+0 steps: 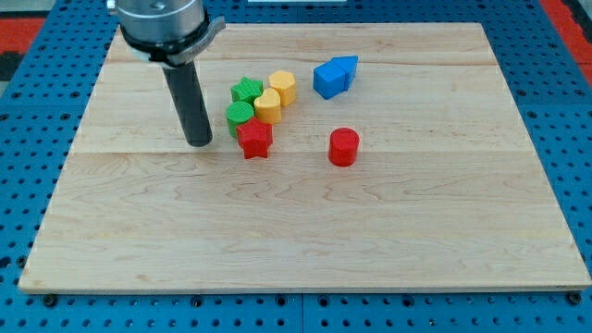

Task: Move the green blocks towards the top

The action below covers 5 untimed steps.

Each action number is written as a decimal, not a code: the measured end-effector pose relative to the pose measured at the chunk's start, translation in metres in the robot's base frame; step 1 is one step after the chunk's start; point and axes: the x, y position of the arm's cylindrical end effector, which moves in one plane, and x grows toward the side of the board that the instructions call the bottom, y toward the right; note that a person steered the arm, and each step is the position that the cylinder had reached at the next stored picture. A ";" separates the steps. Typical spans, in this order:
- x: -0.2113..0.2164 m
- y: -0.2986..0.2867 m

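Two green blocks sit left of the board's centre: a green star-shaped block (246,91) and, just below it, a green round block (240,115). They touch a yellow heart-shaped block (268,105) on their right. My tip (199,142) is moving low over the board just left of the green round block, a small gap apart, and level with the red star block (254,139).
A yellow hexagonal block (282,87) sits right of the green star. Two blue blocks (334,76) lie together further right near the view's top. A red cylinder (343,146) stands alone right of centre. The wooden board (305,231) lies on a blue pegboard.
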 end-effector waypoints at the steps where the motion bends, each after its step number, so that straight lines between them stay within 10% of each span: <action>1: -0.004 0.057; 5: 0.011 0.124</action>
